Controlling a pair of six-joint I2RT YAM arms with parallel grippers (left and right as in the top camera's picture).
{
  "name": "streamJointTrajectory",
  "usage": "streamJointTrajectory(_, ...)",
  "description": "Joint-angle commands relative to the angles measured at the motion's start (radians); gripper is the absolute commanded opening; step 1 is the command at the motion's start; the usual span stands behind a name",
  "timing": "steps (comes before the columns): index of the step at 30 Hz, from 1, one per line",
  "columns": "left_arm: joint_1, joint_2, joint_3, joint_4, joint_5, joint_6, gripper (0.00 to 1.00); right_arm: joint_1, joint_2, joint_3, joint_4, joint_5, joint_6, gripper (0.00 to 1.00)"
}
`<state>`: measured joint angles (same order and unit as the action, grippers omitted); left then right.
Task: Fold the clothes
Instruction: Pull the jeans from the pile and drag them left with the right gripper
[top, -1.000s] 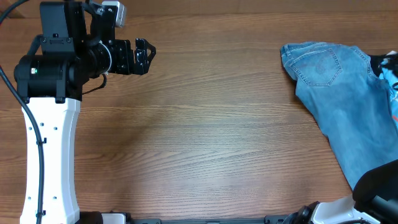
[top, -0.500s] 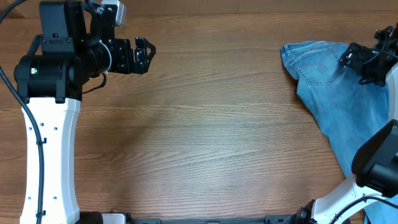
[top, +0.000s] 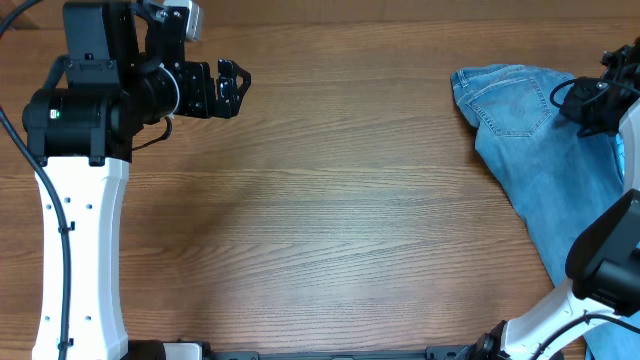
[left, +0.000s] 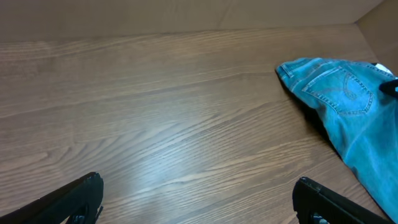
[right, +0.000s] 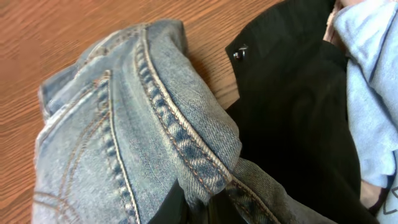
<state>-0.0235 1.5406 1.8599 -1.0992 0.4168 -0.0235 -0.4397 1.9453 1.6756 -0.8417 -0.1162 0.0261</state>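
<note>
The clothes, light-blue denim jeans (top: 545, 160), lie at the table's right side, back pocket up; the left wrist view shows the jeans (left: 348, 106) far right. My right gripper (top: 578, 100) sits at their upper right edge, shut on a bunched stitched seam of the jeans (right: 186, 149), with the fold pinched at the right gripper (right: 208, 208). My left gripper (top: 236, 88) hangs far off at the upper left, open and holding nothing; in its own view the left gripper (left: 198, 186) has only bare wood between its fingers (left: 74, 199).
A black garment (right: 292, 112) lies right beside and partly under the jeans, with a pale light-blue garment (right: 373, 81) past it at the far right. The left arm's white column (top: 80, 250) stands along the left edge. The wooden table (top: 330, 220) stretches between the arms.
The right arm came in from the right edge over the jeans' top, and its jaws went from open to shut on the denim seam. The left arm has not moved.
</note>
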Motion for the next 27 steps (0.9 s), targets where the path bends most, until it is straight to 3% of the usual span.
streamJointTrajectory(1, 0.010, 0.002, 0.028, 0.014, 0.023, -0.007, 1.00, 0.000, -0.186, 0.107, 0.021, -0.032, -0.001, 0.04)
streamJointTrajectory(6, 0.010, 0.002, 0.028, 0.012, 0.029, -0.006, 1.00, -0.036, -0.301, 0.227, 0.018, 0.027, 0.000, 0.04)
streamJointTrajectory(13, 0.010, 0.002, 0.028, 0.016, 0.027, 0.002, 1.00, -0.049, -0.306, 0.351, -0.009, 0.024, 0.012, 0.04)
streamJointTrajectory(18, 0.022, 0.000, 0.042, 0.034, -0.006, 0.001, 1.00, -0.033, -0.306, 0.539, -0.087, -0.296, 0.056, 0.04)
streamJointTrajectory(21, 0.063, -0.001, 0.117, 0.017, -0.037, 0.001, 1.00, 0.052, -0.307, 0.557, -0.135, -0.478, 0.056, 0.04)
streamJointTrajectory(27, 0.211, -0.002, 0.287, -0.050, -0.061, 0.001, 1.00, 0.392, -0.242, 0.556, -0.235, -0.493, 0.024, 0.04)
